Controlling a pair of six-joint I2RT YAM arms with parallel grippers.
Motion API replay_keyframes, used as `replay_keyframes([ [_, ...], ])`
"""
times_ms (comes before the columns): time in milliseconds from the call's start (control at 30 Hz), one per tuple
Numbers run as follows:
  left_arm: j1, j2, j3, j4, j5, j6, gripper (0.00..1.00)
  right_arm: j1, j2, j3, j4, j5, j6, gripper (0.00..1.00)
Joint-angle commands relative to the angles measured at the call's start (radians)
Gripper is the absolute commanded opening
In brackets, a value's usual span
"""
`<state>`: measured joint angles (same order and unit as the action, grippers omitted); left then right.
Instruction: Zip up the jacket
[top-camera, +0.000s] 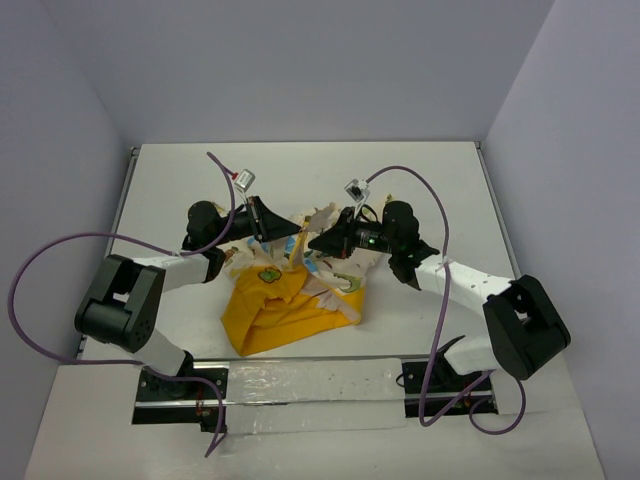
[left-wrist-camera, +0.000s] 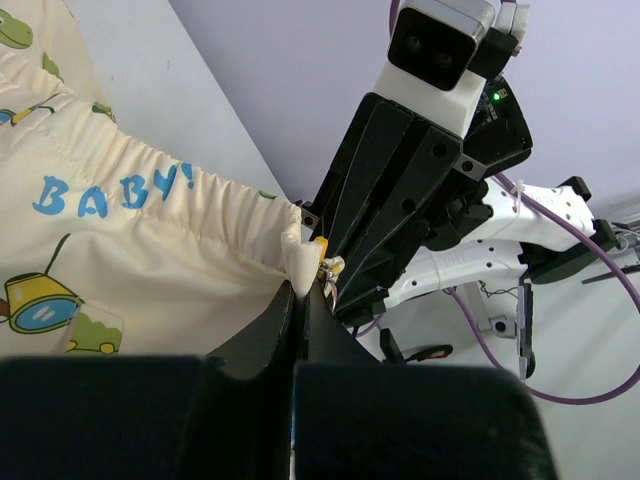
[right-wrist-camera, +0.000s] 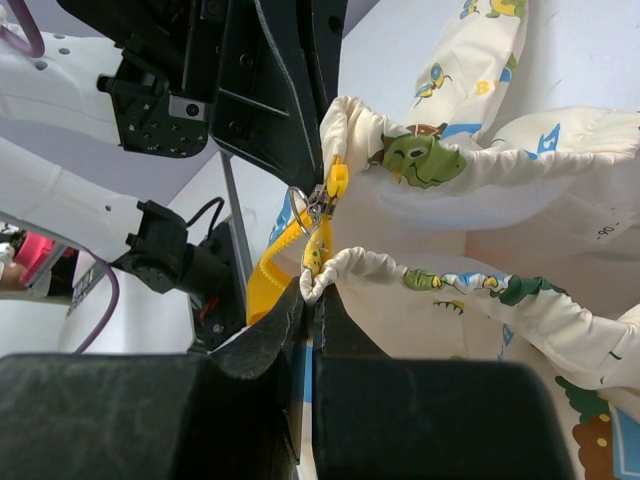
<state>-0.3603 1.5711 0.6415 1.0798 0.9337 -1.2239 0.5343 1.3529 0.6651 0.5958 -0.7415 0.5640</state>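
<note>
Your jacket (top-camera: 290, 305) bunched at table (top-camera: 420, 180) centre. Your left gripper (left-wrist-camera: 300, 298) clamped tight on 1 hem corner, right gripper (right-wrist-camera: 311, 292) on other. You see slider (right-wrist-camera: 318, 200) at bottom end, 2 sides look unjoined: zipping entirely ahead.

**Jacket: cream cartoon print over yellow-orange**

Jacket (top-camera: 285, 315): yellow-orange panels with a green patch (top-camera: 268, 274). The rest is cream fabric printed with cartoon animals in green, brown and blue, plus blue "BABY!" lettering (left-wrist-camera: 110, 193). Zip tape (right-wrist-camera: 266, 280) bright yellow, slider (right-wrist-camera: 303, 205) silvery. Left arm (top-camera: 165, 270) and right arm (top-camera: 470, 285) white with black joints. Cables (top-camera: 50, 260) purple. Table (top-camera: 200, 180) white, walls (top-camera: 300, 60) pale lilac.
</note>
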Motion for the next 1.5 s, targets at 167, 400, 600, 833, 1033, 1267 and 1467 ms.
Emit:
replay_keyframes([
  [167,-0.009,0.001,0.037,0.03,0.039,0.022,0.0,0.009,-0.032,0.001,0.082,-0.005,-0.003,0.0],
  [400,-0.015,0.006,0.037,0.048,0.045,0.017,0.0,0.009,-0.009,0.011,0.084,0.004,-0.003,0.0],
  [600,-0.019,0.001,0.029,0.05,0.046,0.02,0.0,0.007,-0.005,0.019,0.088,0.019,0.001,0.0],
  [833,-0.022,-0.001,0.003,0.116,0.053,-0.002,0.0,0.007,-0.011,0.014,0.098,0.028,0.008,0.0],
  [1033,-0.035,0.011,-0.006,0.155,0.069,-0.005,0.0,0.007,-0.021,0.014,0.099,0.025,0.008,0.0],
  [1267,-0.046,0.029,-0.008,0.183,0.077,-0.013,0.0,0.001,-0.042,0.01,0.099,0.034,0.005,0.0],
  [1467,-0.054,0.027,-0.003,0.137,0.079,0.018,0.0,-0.005,-0.056,0.003,0.099,0.033,-0.001,0.0],
])
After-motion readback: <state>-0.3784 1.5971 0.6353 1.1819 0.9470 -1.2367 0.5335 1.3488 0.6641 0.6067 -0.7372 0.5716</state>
